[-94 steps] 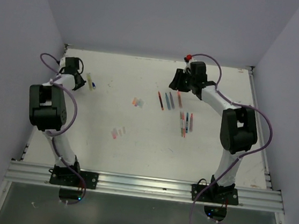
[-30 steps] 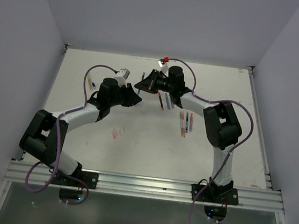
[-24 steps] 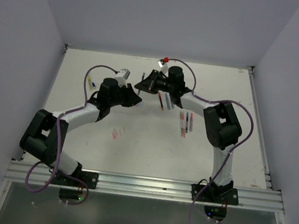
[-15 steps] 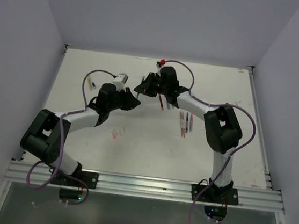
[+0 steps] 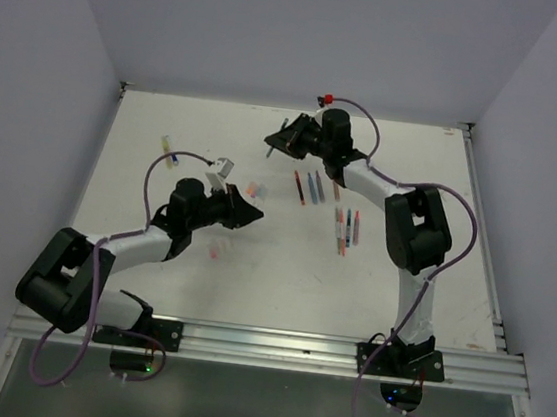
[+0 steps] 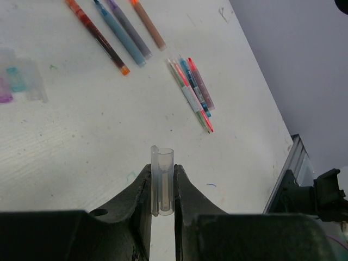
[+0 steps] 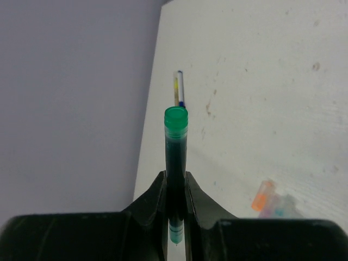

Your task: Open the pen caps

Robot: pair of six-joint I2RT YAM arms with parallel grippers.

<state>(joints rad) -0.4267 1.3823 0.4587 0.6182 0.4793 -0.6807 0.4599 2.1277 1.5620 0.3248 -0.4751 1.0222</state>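
Half a second ago the two grippers were close together over the middle of the table (image 5: 280,279); now they have drawn a little apart, and the clear cap (image 6: 162,173) has come off the green pen (image 7: 176,144). The left gripper (image 5: 251,213) has pulled back toward the near left and is clamped on the cap, which stands upright between its fingers above the tabletop. The right gripper (image 5: 278,140) has swung toward the far edge, pinching the green pen, which sticks up past its fingertips. The left arm lies low and stretched, its elbow near its base and its forearm running toward the table's centre. The right arm stands taller, elbow raised, with its forearm reaching back and to the left. On the table between them lie some loose caps (image 5: 253,190), with more nearer the left arm. A row of pens (image 5: 313,185) and a tight bundle of pens (image 5: 345,228) lie to the right, and a yellow and blue pen (image 5: 168,149) lies far left.
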